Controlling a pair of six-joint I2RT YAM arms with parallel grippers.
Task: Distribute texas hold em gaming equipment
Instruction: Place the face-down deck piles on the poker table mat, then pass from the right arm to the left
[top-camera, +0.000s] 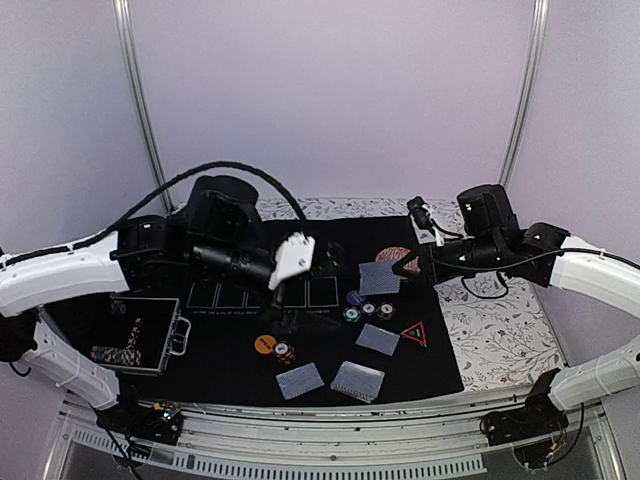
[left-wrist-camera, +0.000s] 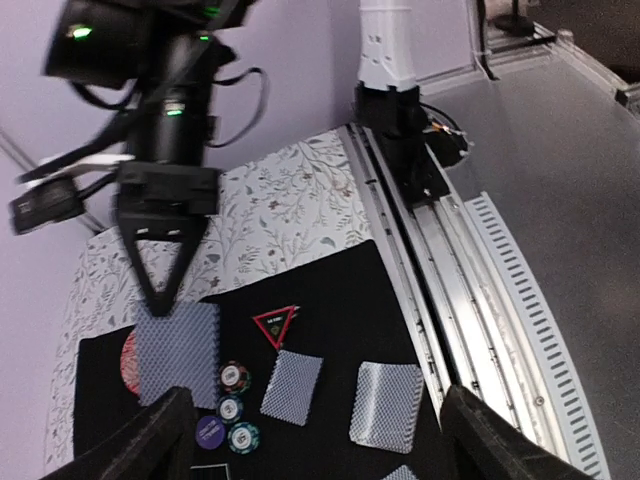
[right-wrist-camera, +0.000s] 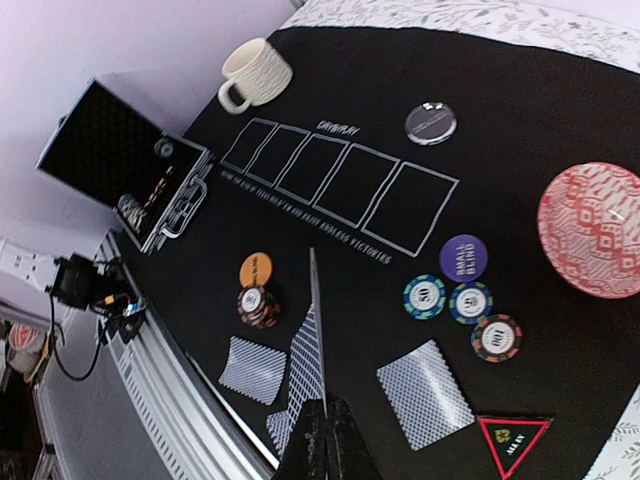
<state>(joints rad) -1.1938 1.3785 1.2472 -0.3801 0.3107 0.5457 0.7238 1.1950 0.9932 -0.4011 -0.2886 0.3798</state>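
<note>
Nearest to the arm bases, two playing cards (top-camera: 357, 381) lie face down at the near edge of the black mat (top-camera: 230, 370), side by side but apart. Just behind them a third card (top-camera: 377, 339) lies beside the red-edged triangle marker (top-camera: 414, 333), not touching it. More to the left is an orange disc (top-camera: 263, 344), with a small stack of striped chips (top-camera: 285, 353) right beside it. At the left side stands an open metal case (top-camera: 145, 335) with more chips inside. Further back, three striped poker chips (right-wrist-camera: 470, 303) sit close together next to a purple disc (right-wrist-camera: 463, 257). The right end effector (left-wrist-camera: 160, 300) is closed on one card (left-wrist-camera: 178, 350), which sticks out from its tips in front of the red patterned bowl (right-wrist-camera: 590, 230). The left end effector (left-wrist-camera: 315, 392) is raised over the middle of the mat with its fingers spread wide, and it holds nothing. Behind the printed row of five card boxes (right-wrist-camera: 340, 190), a black disc (right-wrist-camera: 431, 122) and the cream mug (right-wrist-camera: 255, 73) stand near the far edge
</note>
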